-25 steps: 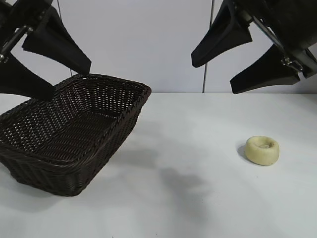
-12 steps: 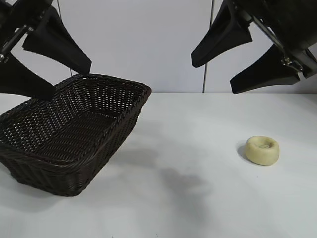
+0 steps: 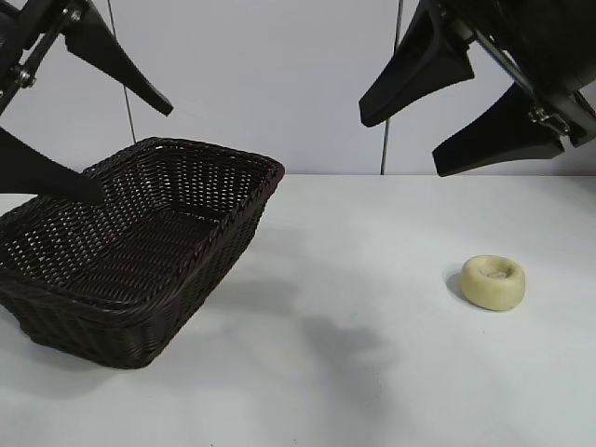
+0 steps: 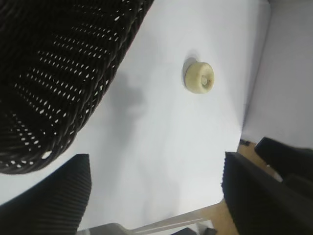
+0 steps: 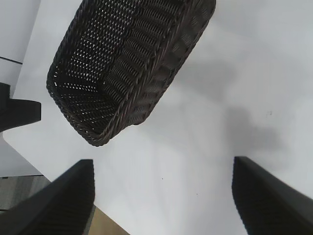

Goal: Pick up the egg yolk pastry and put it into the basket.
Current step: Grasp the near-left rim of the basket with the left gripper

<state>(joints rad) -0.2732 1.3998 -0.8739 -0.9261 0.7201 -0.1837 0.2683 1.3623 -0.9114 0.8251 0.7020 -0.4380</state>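
Observation:
The egg yolk pastry [image 3: 493, 282], a small pale yellow puck with a dimpled top, lies alone on the white table at the right; the left wrist view also shows the pastry [image 4: 199, 78]. At the left stands the dark brown wicker basket [image 3: 216, 264], with nothing in it. My left gripper [image 3: 135, 154] hangs open above the basket's far rim. High above the table, my right gripper [image 3: 400, 147] is open, up and to the left of the pastry. Neither gripper holds or touches anything. The pastry is out of the right wrist view.
The white table [image 3: 354, 372] runs between the basket and the pastry, and a pale wall stands behind it. The right wrist view shows the basket [image 5: 127, 68] and the table's edge [image 5: 105, 215]. The basket's side [image 4: 58, 73] also fills part of the left wrist view.
The left gripper has shifted a little upward and turned over the basket. The right gripper, the pastry and the basket have not moved.

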